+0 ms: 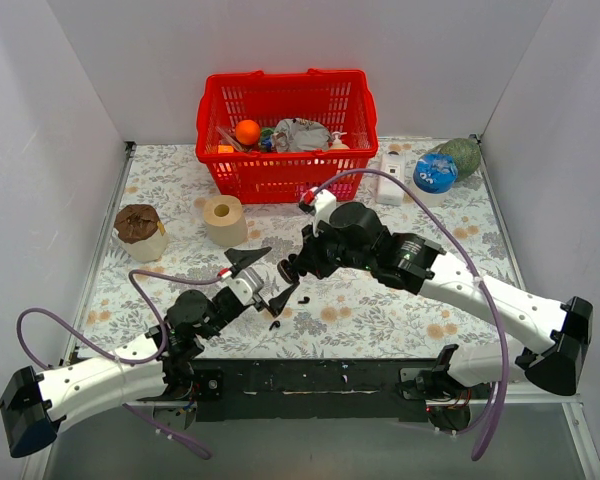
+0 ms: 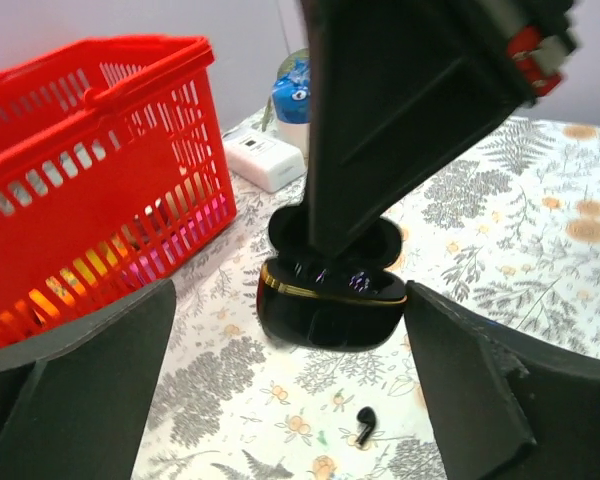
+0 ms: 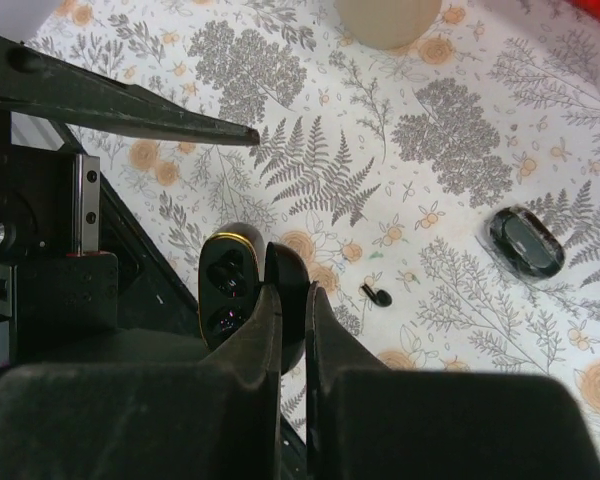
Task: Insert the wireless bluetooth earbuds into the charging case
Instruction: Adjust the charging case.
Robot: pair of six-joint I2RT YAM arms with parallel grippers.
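The right end effector (image 3: 290, 298) pinches the lid of the open case (image 3: 227, 297), the left end effector (image 1: 267, 278) spread wide around it (two earbuds are loose nearby).

My left arm (image 1: 100, 380) and right arm (image 1: 480, 295) are white-shelled, black-jointed. Purple cables (image 1: 499, 345) trail both. Left gripper (image 2: 290, 290) and right gripper (image 3: 293, 292) are black.

Soft, even light is falling from overhead, leaving only faint shadows in the top view. In the left wrist view the basket (image 2: 100, 170) is glowing orange-pink where light is passing through, the case (image 2: 330, 318) is catching small glints, and the left fingers (image 2: 80, 390) are blurring. The right fingers (image 3: 242, 375) are looming dark and unfocused.
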